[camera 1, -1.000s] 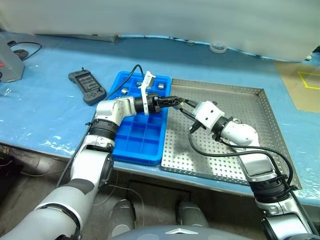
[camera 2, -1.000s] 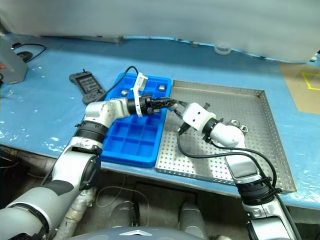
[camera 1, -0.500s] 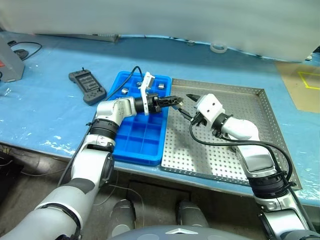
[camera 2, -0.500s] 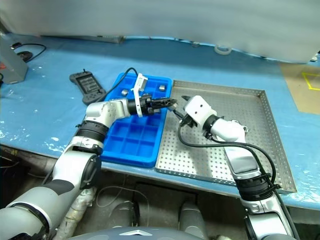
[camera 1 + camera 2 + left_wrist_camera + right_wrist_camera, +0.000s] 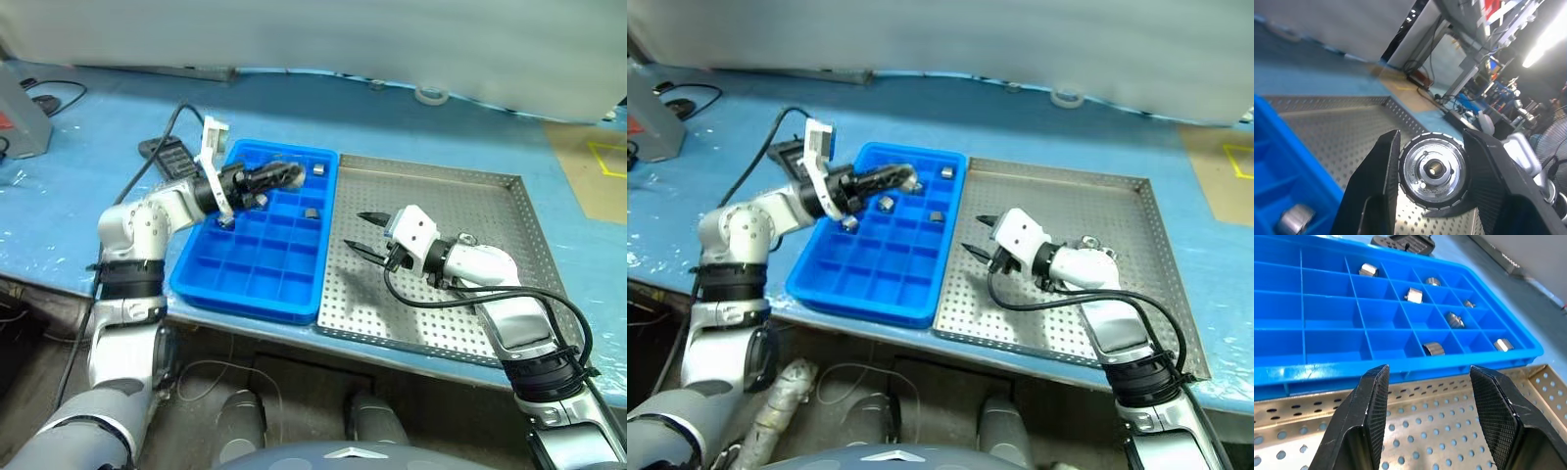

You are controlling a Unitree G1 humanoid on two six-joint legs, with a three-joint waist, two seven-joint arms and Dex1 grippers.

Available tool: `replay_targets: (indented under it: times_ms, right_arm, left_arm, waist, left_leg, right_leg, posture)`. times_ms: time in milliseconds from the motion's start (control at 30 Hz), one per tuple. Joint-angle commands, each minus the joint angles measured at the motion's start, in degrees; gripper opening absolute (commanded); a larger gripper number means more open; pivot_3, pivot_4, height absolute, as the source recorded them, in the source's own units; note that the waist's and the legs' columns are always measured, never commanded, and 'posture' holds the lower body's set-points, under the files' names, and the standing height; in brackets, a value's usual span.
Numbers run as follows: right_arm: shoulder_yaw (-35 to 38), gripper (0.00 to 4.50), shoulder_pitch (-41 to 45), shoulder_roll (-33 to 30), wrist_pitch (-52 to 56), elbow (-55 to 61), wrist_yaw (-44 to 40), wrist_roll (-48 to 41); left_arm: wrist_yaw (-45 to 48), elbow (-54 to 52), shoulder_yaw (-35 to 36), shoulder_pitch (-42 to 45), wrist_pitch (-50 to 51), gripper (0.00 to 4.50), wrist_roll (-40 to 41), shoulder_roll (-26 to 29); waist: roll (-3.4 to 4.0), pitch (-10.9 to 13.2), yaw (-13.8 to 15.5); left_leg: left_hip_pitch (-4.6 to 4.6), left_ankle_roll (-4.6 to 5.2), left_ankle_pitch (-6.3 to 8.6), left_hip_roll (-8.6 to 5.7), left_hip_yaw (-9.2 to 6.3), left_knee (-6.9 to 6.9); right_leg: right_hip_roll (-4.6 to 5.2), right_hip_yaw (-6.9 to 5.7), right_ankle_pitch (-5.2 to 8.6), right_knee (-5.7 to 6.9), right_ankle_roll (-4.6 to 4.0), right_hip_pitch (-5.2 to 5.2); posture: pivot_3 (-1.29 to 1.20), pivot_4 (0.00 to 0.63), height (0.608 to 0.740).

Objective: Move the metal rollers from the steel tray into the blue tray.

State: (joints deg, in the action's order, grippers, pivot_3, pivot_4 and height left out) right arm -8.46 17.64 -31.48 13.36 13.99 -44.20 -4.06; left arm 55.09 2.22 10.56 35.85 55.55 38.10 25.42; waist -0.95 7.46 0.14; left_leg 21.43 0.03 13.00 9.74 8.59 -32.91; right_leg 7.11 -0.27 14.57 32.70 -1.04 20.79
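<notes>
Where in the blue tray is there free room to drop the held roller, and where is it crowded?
The blue tray has bare compartments in the rows toward the robot and along its left wall. The far rows near the steel tray already hold rollers. The left gripper holds a roller.

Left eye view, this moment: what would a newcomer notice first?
The left gripper hangs over the far end of the blue tray, shut on a metal roller. The right gripper hovers open and empty over the steel tray beside it. Several rollers already sit in the blue tray's compartments.
</notes>
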Motion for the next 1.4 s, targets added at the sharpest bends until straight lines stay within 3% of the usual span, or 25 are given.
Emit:
replay_targets:
  times_ms: [33, 133, 267, 467, 800, 1033, 1200, 1300, 1400]
  right_arm:
    - [0.37, 2.75, 1.18, -0.01, -3.21, -1.95, 1.27, 1.5]
    - [-0.12, 2.75, 2.19, 0.59, -6.68, -5.68, 4.16, 4.83]
    - [-0.16, 2.75, 3.38, 2.15, -8.5, -7.75, 5.41, 5.12]
    - [-1.41, 2.75, 3.4, 2.51, -9.55, -8.06, 4.67, 5.63]
    - [-1.18, 2.75, 2.53, 2.84, -9.29, -7.55, 4.95, 6.01]
    - [-0.36, 2.8, 2.14, 2.42, -8.7, -6.91, 5.42, 6.13]
    - [3.63, 2.8, 1.41, -1.16, -7.53, -6.94, 5.18, 5.27]
    - [8.76, 2.8, 0.14, -5.48, -6.02, -8.35, 4.04, 3.04]
    - [11.78, 2.8, -7.26, -11.99, -2.97, -4.85, -2.65, -0.41]
  left_arm:
    - [-1.81, -7.6, -1.68, -5.11, -8.42, 1.65, -5.44, 4.14]
    - [-7.21, -8.04, -2.54, -9.88, -21.9, 1.65, -13.36, 3.46]
    - [-8.95, -11.64, -5.17, -16.34, -30.02, 1.65, -17.08, 2.29]
    - [-10.09, -10.08, -7.56, -20.64, -32.68, 1.65, -19.09, 1.84]
    - [-10.91, -6.31, -9.83, -20.43, -30.26, 1.65, -21.4, 3.87]
    - [-10.09, -5.44, -10.49, -17.48, -29.06, 3.91, -20.85, 4.65]
    - [-8.48, -9.38, -1.61, -8.08, -19.89, 3.91, -2.57, -0.11]
    - [-5.64, -10.9, -2.56, -4.01, -15.96, 3.91, 2.79, -0.37]
    - [-2.32, -9.85, -8.5, -2.39, -17.14, 3.91, 0.66, -1.31]
  waist:
    - [-0.01, 0.01, 0.43]
    - [0.0, 0.01, 1.59]
    - [-0.03, 0.0, 2.4]
    - [-0.04, -0.01, 2.47]
    - [-0.06, -0.03, 2.43]
    - [-0.09, -0.05, 2.42]
    - [-0.15, -0.07, 2.74]
    - [-0.14, -0.07, 2.77]
    - [-0.14, -0.09, 2.94]
  left_leg:
    - [0.01, -0.03, -0.02, 0.02, -0.01, 0.0]
    - [0.01, -0.13, -0.08, 0.03, -0.09, 0.03]
    - [-0.02, -0.13, -0.08, 0.02, -0.1, 0.02]
    - [-0.04, -0.23, -0.14, 0.06, -0.13, 0.07]
    - [-0.28, -0.69, -0.39, 0.26, -0.13, 0.34]
    - [-0.45, -1.12, -0.63, 0.56, -0.16, 0.7]
    - [-0.41, -1.19, -0.68, 0.48, -0.18, 0.69]
    - [-0.42, -1.19, -0.68, 0.34, -0.17, 0.69]
    - [-0.54, -1.09, -0.62, 0.22, -0.17, 0.72]
  right_leg:
    - [-0.02, -0.08, 0.0, 0.0, 0.0, 0.0]
    - [-0.03, -0.31, 0.0, -0.02, 0.01, -0.04]
    - [-0.02, -0.38, 0.0, -0.04, 0.02, -0.1]
    - [-0.13, -0.41, -0.12, 0.03, 0.22, -0.05]
    - [-0.65, -0.25, -0.14, 0.02, 0.27, -0.07]
    - [-0.93, 0.03, -0.17, 0.04, 0.33, -0.05]
    - [-0.94, 0.09, -0.19, 0.05, 0.35, -0.05]
    - [-0.92, 0.27, -0.19, 0.04, 0.35, -0.05]
    - [-0.89, 0.4, -0.19, 0.01, 0.35, -0.18]
  posture:
    - [-0.05, 0.15, 0.74]
    - [0.0, 0.15, 0.74]
    - [0.03, 0.15, 0.74]
    - [0.04, 0.15, 0.74]
    - [0.02, 0.15, 0.74]
    - [0.0, 0.15, 0.74]
    - [-0.03, 0.15, 0.74]
    - [-0.05, 0.15, 0.74]
    - [-0.08, 0.15, 0.74]
